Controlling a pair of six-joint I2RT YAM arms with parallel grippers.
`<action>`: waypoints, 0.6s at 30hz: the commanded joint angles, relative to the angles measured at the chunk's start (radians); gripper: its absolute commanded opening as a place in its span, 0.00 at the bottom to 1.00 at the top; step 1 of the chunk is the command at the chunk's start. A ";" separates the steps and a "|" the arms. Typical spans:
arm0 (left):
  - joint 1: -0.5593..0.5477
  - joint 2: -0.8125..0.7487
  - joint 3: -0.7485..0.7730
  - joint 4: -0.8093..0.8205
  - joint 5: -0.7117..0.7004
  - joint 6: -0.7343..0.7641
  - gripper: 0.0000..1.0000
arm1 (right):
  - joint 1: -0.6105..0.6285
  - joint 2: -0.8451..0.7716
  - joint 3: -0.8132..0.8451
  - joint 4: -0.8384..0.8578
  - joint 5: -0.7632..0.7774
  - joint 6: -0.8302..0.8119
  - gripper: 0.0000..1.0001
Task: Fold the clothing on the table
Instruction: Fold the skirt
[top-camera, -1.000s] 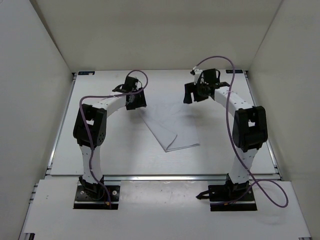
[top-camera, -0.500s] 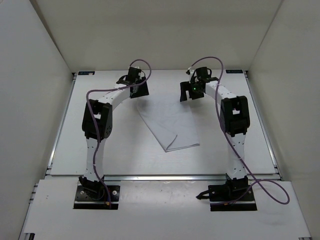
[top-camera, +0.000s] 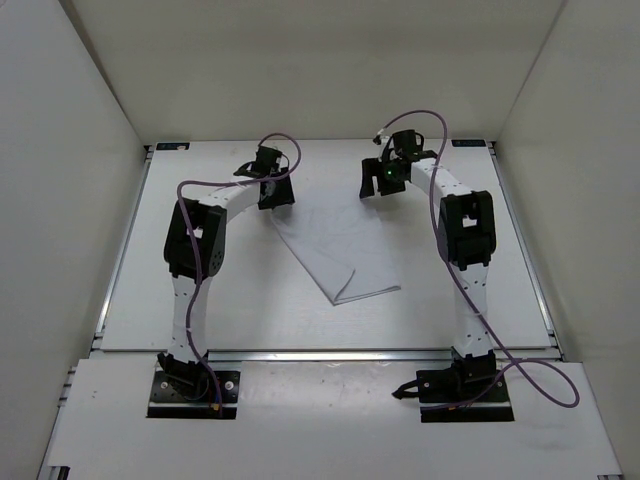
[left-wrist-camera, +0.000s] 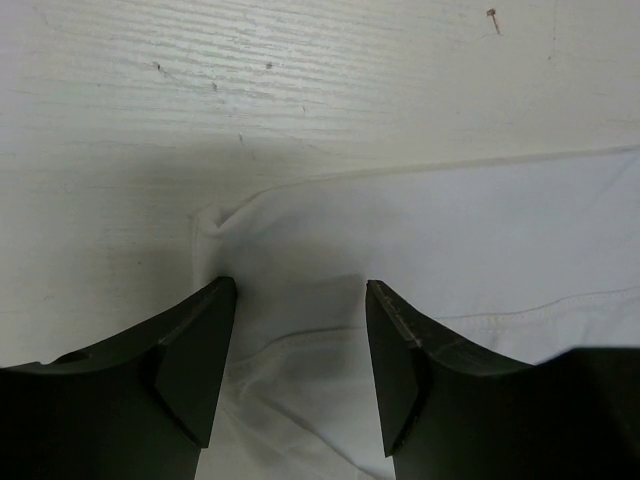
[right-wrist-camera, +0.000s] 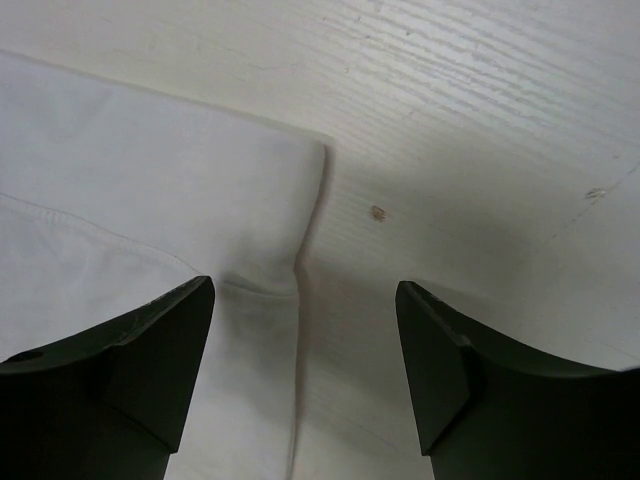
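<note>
The clothing (top-camera: 340, 250) is a thin white cloth lying mostly flat on the table (top-camera: 220, 290), with a folded point toward the near side. My left gripper (top-camera: 276, 196) is low over its far left corner. In the left wrist view that gripper (left-wrist-camera: 300, 292) is open, and its fingers straddle the puckered corner of the clothing (left-wrist-camera: 480, 230). My right gripper (top-camera: 373, 190) hangs over the far right corner. Seen from the right wrist, it (right-wrist-camera: 305, 292) stands open across the side edge of the clothing (right-wrist-camera: 150, 170), one finger over fabric and one over bare table (right-wrist-camera: 480, 120).
White walls close in the table on the left, back and right. Aluminium rails (top-camera: 330, 354) run along the table's edges. Purple cables (top-camera: 545, 395) loop from both arms. The arm bases sit on the near shelf.
Both arms have stretched toward the back of the table. Both grippers have come down over the cloth's far corners. The cloth has not shifted.
</note>
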 joint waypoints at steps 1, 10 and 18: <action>0.005 -0.087 -0.026 -0.015 -0.026 0.001 0.66 | 0.031 0.019 0.034 0.002 -0.009 0.011 0.70; 0.005 -0.150 -0.101 0.018 -0.058 -0.019 0.67 | 0.027 0.013 0.028 0.015 -0.032 0.008 0.64; 0.039 -0.286 -0.259 0.121 -0.029 -0.056 0.69 | 0.031 0.035 0.045 0.009 -0.039 0.003 0.61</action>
